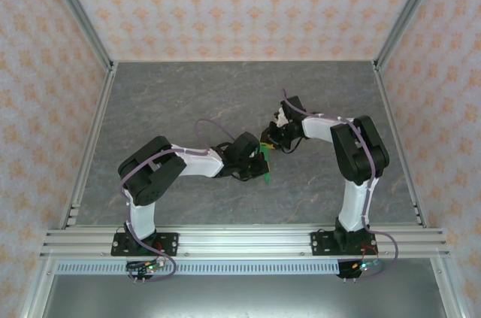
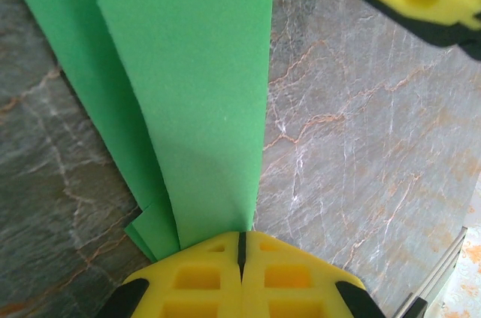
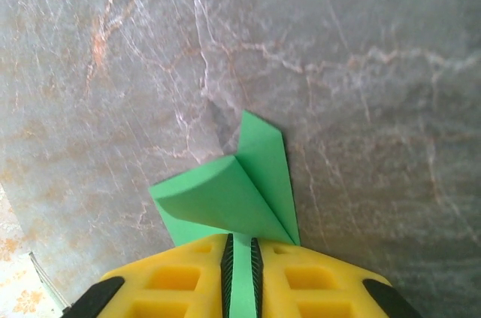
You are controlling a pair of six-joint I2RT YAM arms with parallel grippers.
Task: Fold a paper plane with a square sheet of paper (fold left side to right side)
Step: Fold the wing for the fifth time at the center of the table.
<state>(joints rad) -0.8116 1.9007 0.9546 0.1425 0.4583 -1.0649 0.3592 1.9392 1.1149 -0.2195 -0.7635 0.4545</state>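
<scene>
The paper plane [image 2: 195,92] lies on grey marbled table [image 1: 188,100], floral walls [image 1: 240,2] around.

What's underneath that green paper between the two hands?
Around the green paper, grey marbled tabletop shows on both sides. The patch straight beneath the paper is covered, so anything lying there is hidden.

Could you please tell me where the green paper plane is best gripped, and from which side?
Pinch the paper plane on its layered fold at one end, coming in lengthwise, edge-on, as the left claw does. The stacked layers there lie flat and stiff; the loose flaps would probably buckle.
</scene>
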